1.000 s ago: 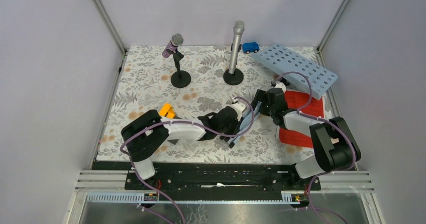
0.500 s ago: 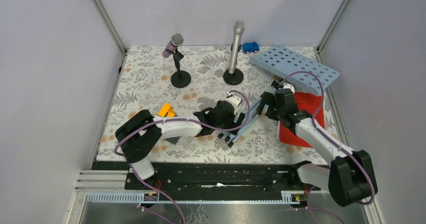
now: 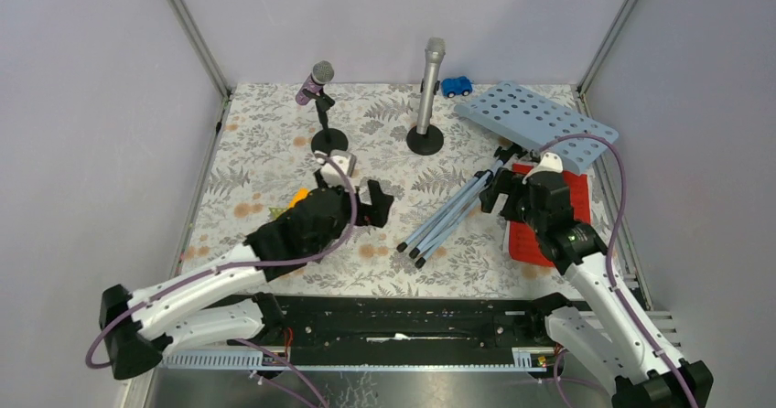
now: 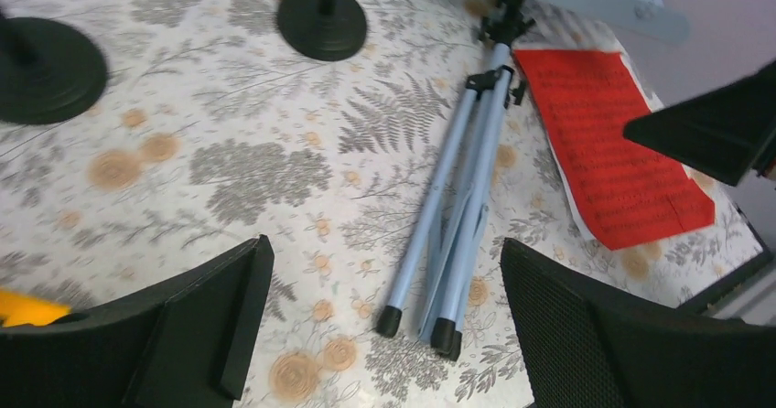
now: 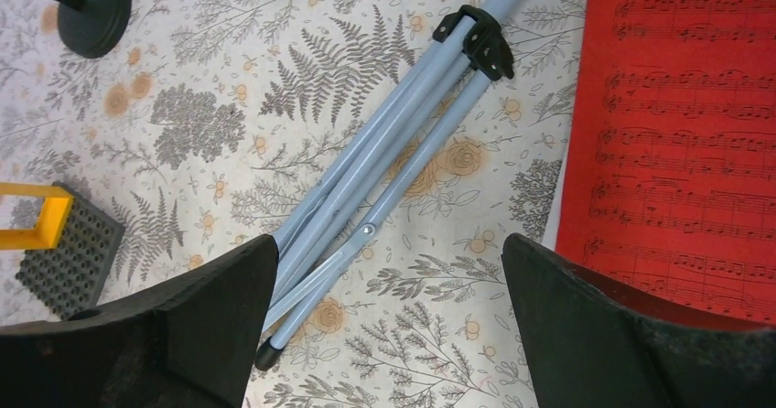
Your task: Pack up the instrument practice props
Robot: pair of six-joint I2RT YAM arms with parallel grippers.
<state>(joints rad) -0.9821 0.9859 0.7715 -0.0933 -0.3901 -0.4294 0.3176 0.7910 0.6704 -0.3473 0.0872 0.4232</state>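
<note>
Just left of centre, the left gripper point(image 3: 378, 201) is seen with its jaws spread wide and nothing between them; it is held over the floral table point(image 3: 256, 152), and no prop is touched by it. An open orange handle on a flat grey plate is partly hidden just behind its arm. Further back, the purple microphone point(image 3: 316, 80) is carried at a tilt on a black round-based mount point(image 3: 329, 140). To its right, the silver microphone point(image 3: 432, 65) is stood upright on the second mount point(image 3: 425, 139), with a small blue toy car point(image 3: 457, 86) near it by the back wall. Between the two grippers, the folded tripod legs point(image 3: 447, 218) are laid flat on the table, feet toward the near edge. They belong to the pale-blue sheet-music holder point(image 3: 540, 120), whose perforated plate is found in the far right corner. The right gripper point(image 3: 504, 195) is likewise opened wide and empty; it is held over the upper part of the legs, and no contact can be seen. At the right, the red music sheet point(image 3: 578, 193) is laid flat beside the legs, with a white edge shown beneath it
</note>
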